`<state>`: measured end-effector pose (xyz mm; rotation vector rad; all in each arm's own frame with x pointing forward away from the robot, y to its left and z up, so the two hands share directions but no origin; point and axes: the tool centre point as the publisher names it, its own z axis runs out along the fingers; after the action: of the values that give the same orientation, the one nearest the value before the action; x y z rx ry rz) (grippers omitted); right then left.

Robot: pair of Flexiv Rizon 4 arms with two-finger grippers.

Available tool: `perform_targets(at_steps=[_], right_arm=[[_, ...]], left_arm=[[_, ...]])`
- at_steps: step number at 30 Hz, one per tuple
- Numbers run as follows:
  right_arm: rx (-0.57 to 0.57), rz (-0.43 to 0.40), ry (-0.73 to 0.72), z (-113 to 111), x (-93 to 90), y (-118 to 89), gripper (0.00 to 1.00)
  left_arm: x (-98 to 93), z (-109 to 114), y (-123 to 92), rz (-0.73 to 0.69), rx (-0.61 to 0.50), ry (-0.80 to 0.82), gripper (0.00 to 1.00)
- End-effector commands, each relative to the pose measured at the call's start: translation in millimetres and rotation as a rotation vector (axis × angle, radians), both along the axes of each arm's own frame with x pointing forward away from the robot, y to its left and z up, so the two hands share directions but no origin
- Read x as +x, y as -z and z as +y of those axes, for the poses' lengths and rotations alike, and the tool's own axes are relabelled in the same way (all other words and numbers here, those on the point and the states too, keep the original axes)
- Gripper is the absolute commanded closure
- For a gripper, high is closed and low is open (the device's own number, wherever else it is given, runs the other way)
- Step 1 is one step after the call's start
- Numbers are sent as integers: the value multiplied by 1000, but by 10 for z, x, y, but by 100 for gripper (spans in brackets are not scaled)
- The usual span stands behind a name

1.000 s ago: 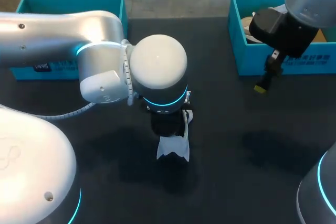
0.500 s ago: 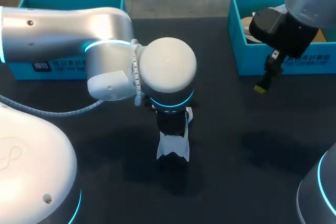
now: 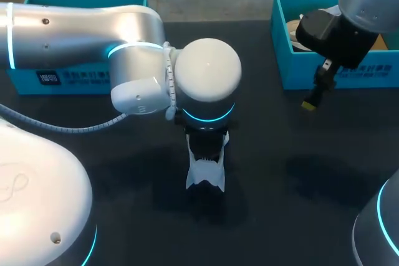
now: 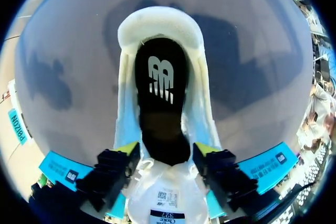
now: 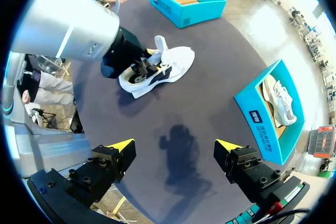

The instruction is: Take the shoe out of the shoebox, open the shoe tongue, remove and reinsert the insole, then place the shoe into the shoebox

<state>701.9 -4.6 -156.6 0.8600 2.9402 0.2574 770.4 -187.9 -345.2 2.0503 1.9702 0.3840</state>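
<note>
1. left gripper (image 4: 167,150): our fingers stand spread wide, one on each side of the shoe's throat. the white tongue (image 4: 166,192) is folded back between them, toward the wrist. we cannot tell whether either pad touches the upper, and we see nothing pinched.
2. shoe (image 4: 159,20): it sits out of the box near the middle of the dark table (image 3: 299,185), heel end away from the left gripper. the black insole (image 4: 160,80) lies in place inside the open mouth.
3. step in hand: we judge the tongue-opening step about finished and insole removal next. that move calls for the fingers to narrow, go down into the mouth and pinch the insole's edge. the shoe looks light and may lift with the insole, so the other arm should hold it down.
4. right gripper (image 5: 173,145): wide open and empty. it hovers above bare table, well apart from the shoe and near the right shoebox (image 5: 257,119), which holds a second white shoe (image 5: 281,103).
5. left shoebox (image 5: 181,17): farthest off, beyond the shoe, showing only a brown floor.
6. obstruction: the folded tongue crowds the throat, and the left arm (image 3: 206,70) hides most of the shoe from the head view.
</note>
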Motion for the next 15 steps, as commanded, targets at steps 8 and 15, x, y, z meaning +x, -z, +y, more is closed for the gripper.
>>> perform_targets(at_steps=[8, 15], right_arm=[[-3, 5, 1, 15, 22, 2, 0], [-3, 5, 1, 15, 22, 2, 0]], left_arm=[[-24, 73, -40, 11, -12, 21, 0], [101, 129, -27, 35, -17, 14, 0]])
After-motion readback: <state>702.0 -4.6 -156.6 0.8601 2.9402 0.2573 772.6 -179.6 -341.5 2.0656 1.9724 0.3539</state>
